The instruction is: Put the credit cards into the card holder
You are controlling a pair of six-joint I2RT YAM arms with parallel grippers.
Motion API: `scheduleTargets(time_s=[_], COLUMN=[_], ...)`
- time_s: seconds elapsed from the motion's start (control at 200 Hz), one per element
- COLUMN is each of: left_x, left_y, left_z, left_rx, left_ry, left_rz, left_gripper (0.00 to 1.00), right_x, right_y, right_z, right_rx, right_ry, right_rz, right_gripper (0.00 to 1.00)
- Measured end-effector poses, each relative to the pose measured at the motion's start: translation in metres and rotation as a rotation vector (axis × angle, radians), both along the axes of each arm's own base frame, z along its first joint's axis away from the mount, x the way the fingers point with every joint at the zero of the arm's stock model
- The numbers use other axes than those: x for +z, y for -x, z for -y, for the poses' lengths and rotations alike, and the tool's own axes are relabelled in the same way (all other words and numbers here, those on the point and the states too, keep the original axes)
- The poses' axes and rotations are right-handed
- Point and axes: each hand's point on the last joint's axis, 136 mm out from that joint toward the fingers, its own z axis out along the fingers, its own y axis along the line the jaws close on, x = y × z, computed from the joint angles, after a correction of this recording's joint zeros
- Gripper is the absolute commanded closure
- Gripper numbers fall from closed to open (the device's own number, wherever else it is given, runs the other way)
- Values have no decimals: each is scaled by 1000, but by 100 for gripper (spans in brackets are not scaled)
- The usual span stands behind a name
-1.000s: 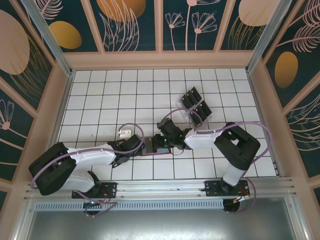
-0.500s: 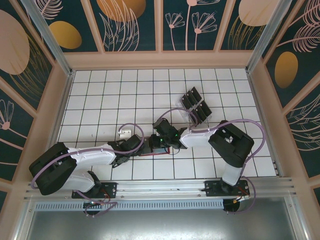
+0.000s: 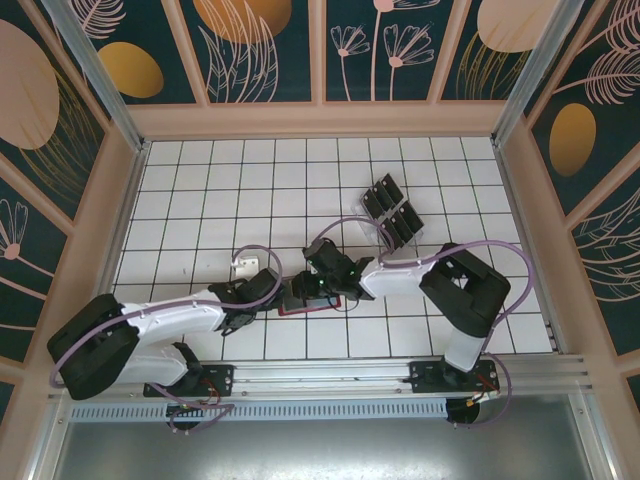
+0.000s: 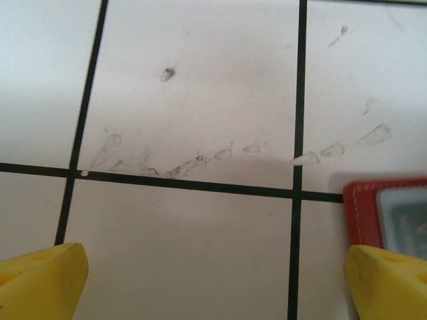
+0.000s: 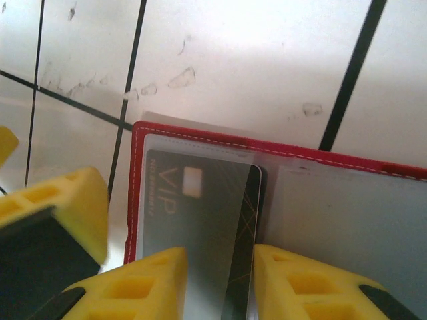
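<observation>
Right gripper [image 5: 220, 270] has been shifted left, grip indeterminate, over one "VIP"-marked credit card [image 5: 200, 207] seated in the card holder [image 5: 200, 133]; left gripper [image 4: 217, 280] is held wide apart.

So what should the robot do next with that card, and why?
Probably the right gripper should nudge the black card a little deeper into the pocket of the red card holder. Most of it sits under the clear pocket, but one dark edge looks uncovered. The left gripper is open beside the holder.
</observation>
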Motion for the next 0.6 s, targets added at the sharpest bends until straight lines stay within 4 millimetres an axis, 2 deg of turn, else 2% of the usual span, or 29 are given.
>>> scheduleTargets(time_s=[0.13, 0.395, 0.601], left_x=[6, -1, -7], left_y=[0, 4, 8], left_z=[-4, -8, -9], left_rx=[21, 35, 28], left_ry=[9, -10, -17], left_rz=[18, -5, -32], left_gripper=[2, 1, 1], right_x=[0, 6, 34], right_y=[4, 9, 7], right_z=[4, 10, 10], right_rx=[1, -13, -20], right_ry=[0, -16, -68], right_rz=[-6, -7, 39], right_gripper=[68, 63, 65])
